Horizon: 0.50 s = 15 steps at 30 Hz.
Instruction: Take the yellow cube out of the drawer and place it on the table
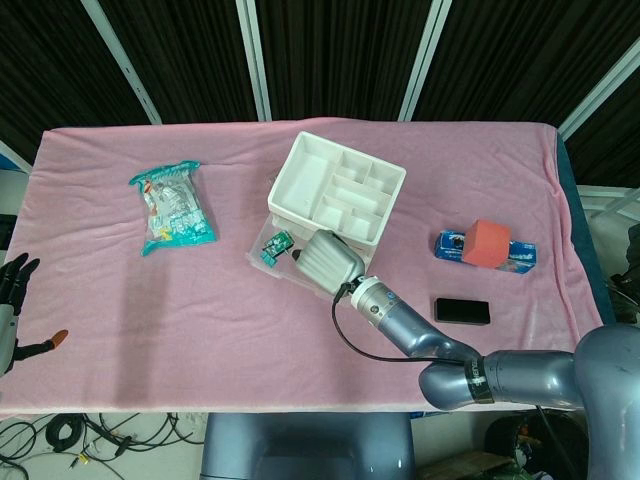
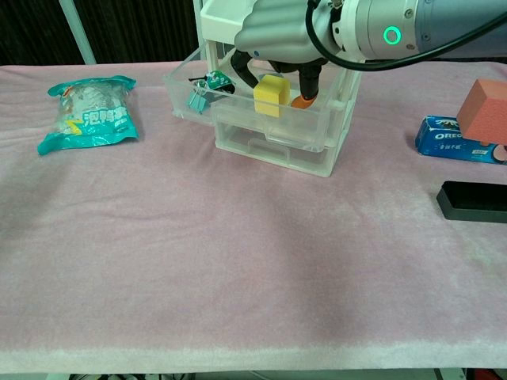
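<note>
Right hand: our right hand (image 2: 277,47) reaches into the open drawer (image 2: 269,119), fingers curled down either side of the yellow cube (image 2: 269,96); firm grip, we cannot tell.
Cube: below our palm, in the drawer.
Left: lift out, set on the bench (image 2: 238,261).

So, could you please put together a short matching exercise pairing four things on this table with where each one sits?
Things:
1. yellow cube
2. pink block
3. snack bag
4. black box

Places:
A. on top of the blue Oreo pack
B. far left of the pink cloth
C. inside the open clear drawer, under the right hand
D. on the cloth in front of the Oreo pack

Pairs: 1-C, 2-A, 3-B, 4-D
</note>
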Each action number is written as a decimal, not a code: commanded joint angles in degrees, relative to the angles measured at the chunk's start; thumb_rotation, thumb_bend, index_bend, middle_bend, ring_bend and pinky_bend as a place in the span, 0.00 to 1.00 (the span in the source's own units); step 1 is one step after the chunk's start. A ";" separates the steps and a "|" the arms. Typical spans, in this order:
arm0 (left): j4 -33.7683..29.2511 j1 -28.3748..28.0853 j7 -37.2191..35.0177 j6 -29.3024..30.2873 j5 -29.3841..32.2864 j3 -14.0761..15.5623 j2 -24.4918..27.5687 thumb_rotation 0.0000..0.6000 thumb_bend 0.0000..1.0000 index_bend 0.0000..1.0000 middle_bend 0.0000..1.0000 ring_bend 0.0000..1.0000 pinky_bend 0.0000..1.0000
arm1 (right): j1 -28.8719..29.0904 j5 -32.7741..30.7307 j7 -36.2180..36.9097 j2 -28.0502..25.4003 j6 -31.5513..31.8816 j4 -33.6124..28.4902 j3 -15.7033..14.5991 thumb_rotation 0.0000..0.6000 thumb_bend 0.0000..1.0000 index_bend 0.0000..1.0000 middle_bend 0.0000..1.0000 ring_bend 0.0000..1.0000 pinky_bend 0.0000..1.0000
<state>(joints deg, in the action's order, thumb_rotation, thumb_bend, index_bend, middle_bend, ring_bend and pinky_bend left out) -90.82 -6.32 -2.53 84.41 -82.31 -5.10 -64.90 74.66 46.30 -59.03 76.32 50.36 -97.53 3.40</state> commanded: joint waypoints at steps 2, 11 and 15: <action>-0.07 0.00 0.03 0.00 -0.04 0.03 0.01 1.00 0.00 0.00 0.00 0.00 0.00 | 0.07 0.09 0.12 -0.16 0.22 -0.02 -0.14 1.00 0.13 0.42 1.00 1.00 0.89; -0.20 0.02 0.31 0.16 -0.19 0.07 -0.04 1.00 0.00 0.00 0.00 0.00 0.00 | 0.34 -0.07 -0.20 -0.66 0.60 -0.68 -0.61 1.00 0.13 0.42 1.00 1.00 0.89; -0.16 0.01 0.36 0.16 -0.06 0.01 -0.08 1.00 0.00 0.00 0.00 0.00 0.00 | 0.45 0.01 -0.45 -0.55 0.84 -0.82 -0.87 1.00 0.13 0.42 1.00 1.00 0.89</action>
<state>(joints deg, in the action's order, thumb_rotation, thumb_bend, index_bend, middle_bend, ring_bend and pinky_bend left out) -90.99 -6.31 -2.17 84.57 -82.36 -5.08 -64.99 75.10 46.30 -59.46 75.77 51.20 -98.33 2.55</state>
